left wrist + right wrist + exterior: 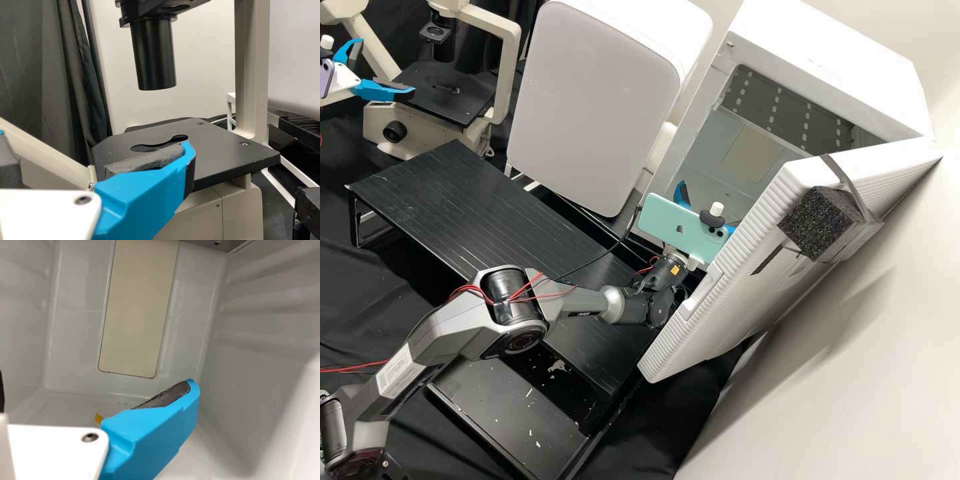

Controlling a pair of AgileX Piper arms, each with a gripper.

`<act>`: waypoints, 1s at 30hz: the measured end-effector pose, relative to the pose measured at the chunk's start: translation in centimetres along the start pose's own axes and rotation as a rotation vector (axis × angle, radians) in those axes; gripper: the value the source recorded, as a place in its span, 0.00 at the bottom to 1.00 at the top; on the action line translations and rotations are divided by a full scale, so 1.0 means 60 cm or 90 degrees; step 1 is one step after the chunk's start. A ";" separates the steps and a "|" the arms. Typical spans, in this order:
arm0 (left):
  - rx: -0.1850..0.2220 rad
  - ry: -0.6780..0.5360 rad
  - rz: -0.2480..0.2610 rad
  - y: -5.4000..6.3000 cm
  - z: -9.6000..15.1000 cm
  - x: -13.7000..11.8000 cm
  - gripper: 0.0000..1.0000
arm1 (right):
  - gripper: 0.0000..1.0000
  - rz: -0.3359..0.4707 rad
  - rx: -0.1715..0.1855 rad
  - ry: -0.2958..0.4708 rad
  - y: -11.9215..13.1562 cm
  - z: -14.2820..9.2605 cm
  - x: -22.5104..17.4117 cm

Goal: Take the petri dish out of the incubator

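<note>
In the high view my right gripper is at the mouth of the white incubator, its blue fingers spread apart, partly hidden by a phone mounted on the wrist. In the right wrist view the open right gripper faces the incubator's interior. On its floor lies a clear, round-looking thing, seemingly the petri dish, with a yellow mark; one finger covers part of it. Beside the microscope my left gripper stands open and empty; in the left wrist view the left gripper is in front of the microscope stage.
The incubator's door stands open, close beside the right arm, with a black foam block on it. A black slatted platform lies between the microscope and the incubator. A white-grey box stands behind the platform.
</note>
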 end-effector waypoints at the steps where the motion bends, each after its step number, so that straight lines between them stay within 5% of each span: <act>1: 0.000 0.000 0.000 0.000 0.000 0.000 1.00 | 1.00 0.000 0.000 -0.001 0.000 0.000 0.000; 14: 0.000 0.000 0.000 0.000 0.000 0.000 1.00 | 1.00 -0.013 -0.001 -0.017 -0.009 -0.006 0.009; 30: 0.000 0.000 0.000 0.000 0.000 0.000 1.00 | 1.00 -0.001 -0.031 -0.072 0.002 0.019 0.051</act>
